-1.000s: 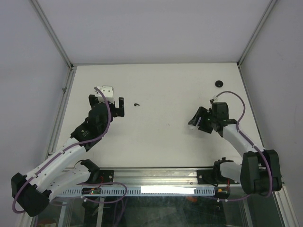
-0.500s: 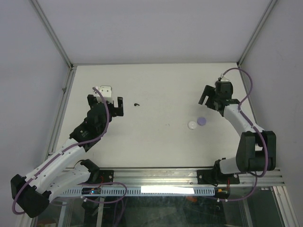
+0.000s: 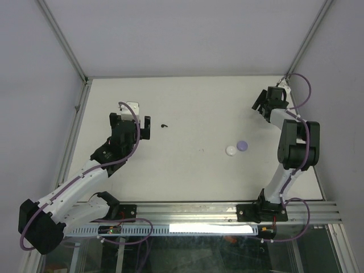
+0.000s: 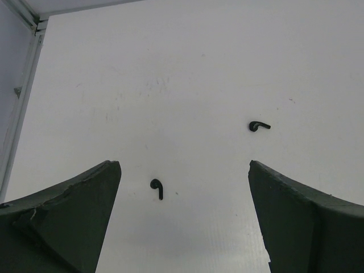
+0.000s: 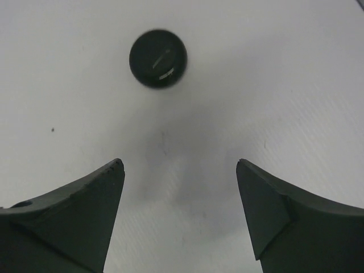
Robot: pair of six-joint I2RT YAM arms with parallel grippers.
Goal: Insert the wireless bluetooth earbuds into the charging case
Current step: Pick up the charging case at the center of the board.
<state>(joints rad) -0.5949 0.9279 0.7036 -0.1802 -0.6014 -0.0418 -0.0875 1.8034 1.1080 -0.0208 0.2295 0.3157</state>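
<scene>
Black earbud point(image 4: 156, 188) between spread left hand point(image 4: 183, 170) tips, untouched.

Left end effector point(image 4: 183, 166) (right point(image 5: 179, 163) too) wide-jawed

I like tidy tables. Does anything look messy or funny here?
A bit scattered, nothing broken or spilled. The near earbud and the far earbud, both black, lie loose and apart on the table. The black puck sits alone, away from the white puck and purple puck, which lie side by side.
</scene>
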